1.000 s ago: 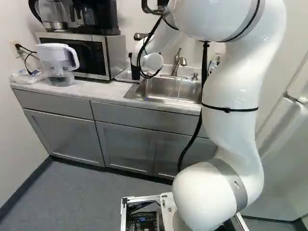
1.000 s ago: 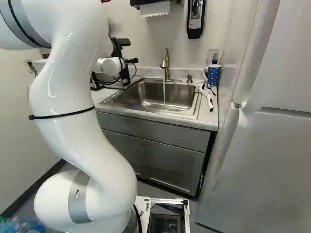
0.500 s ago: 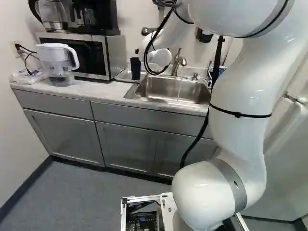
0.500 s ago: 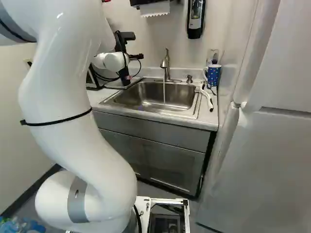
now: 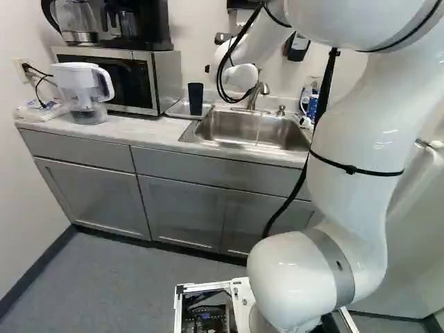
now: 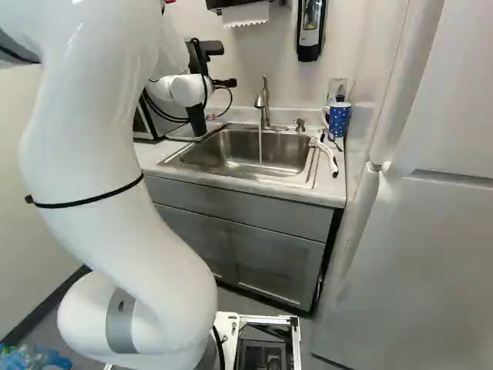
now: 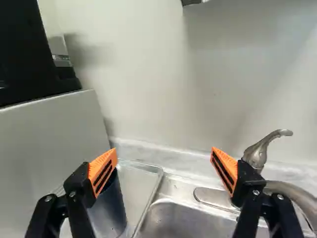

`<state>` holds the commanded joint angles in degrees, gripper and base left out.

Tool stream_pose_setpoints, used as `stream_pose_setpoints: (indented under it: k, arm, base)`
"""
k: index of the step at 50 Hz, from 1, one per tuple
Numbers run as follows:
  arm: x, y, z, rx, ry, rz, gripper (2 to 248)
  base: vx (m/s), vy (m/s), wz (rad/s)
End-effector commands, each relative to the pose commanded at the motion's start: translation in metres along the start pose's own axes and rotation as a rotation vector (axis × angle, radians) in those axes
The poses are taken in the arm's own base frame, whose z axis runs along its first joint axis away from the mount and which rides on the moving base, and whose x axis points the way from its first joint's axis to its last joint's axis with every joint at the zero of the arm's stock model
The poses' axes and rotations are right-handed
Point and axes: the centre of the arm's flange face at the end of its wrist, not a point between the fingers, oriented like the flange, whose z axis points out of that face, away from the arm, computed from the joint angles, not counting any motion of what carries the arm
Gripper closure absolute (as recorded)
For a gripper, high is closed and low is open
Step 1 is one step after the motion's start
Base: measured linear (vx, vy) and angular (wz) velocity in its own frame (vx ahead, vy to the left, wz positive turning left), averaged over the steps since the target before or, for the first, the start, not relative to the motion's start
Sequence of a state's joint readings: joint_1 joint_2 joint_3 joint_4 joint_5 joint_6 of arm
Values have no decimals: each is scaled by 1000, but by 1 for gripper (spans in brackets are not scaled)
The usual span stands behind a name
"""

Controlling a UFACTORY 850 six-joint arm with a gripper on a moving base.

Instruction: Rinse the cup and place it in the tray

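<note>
"Tumbler, location?"

"Standing in the tray, near its front edge. Placement looks complete; rinse presumably done."

"Gripper?"

"Released, jaws wide, nothing held. I see water running; remaining, I'd judge: faucet off, arm clear."

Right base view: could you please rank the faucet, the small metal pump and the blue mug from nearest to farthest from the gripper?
1. Faucet, behind the sink.
2. Small metal pump, to the faucet's right.
3. Blue mug, farthest right.
</note>
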<state>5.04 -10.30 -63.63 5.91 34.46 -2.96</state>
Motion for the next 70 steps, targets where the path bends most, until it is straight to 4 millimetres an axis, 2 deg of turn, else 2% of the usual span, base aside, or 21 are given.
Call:
stream_pose_setpoints:
  k: [23,70]
  arm:
    - [21,35,4,-56,-7,5,3]
    - [60,91,50,-134,-48,18,3]
  base:
    - [0,0,0]
    - [0,0,0]
